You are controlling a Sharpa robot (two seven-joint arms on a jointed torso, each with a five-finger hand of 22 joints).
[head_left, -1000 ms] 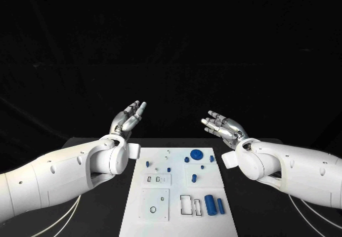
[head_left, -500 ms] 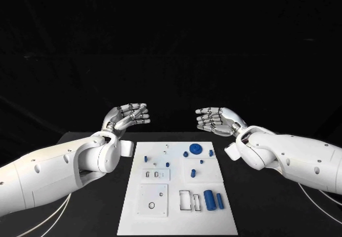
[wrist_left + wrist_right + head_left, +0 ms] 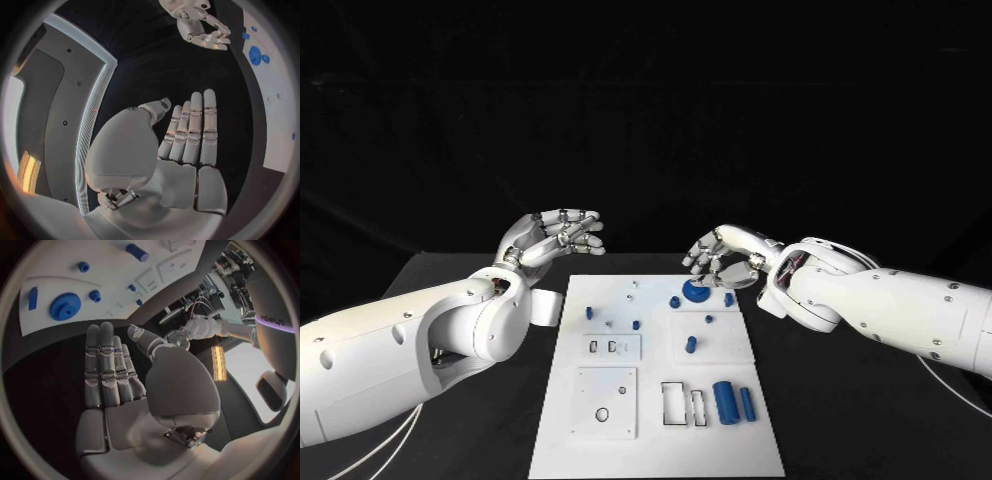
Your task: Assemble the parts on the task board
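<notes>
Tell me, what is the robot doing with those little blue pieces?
It is getting ready to put them together. The blue parts lie on the white task board, and neither hand holds one yet. The right hand hovers over the far end of the board, just above the big round blue gear. The left hand hangs in the air off the board's far left corner, holding nothing.

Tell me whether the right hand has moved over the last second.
Yes. The right hand has come down and in toward the white board: earlier it was raised beyond the board's far right corner, and now its fingers hang over the big blue disc.
</notes>
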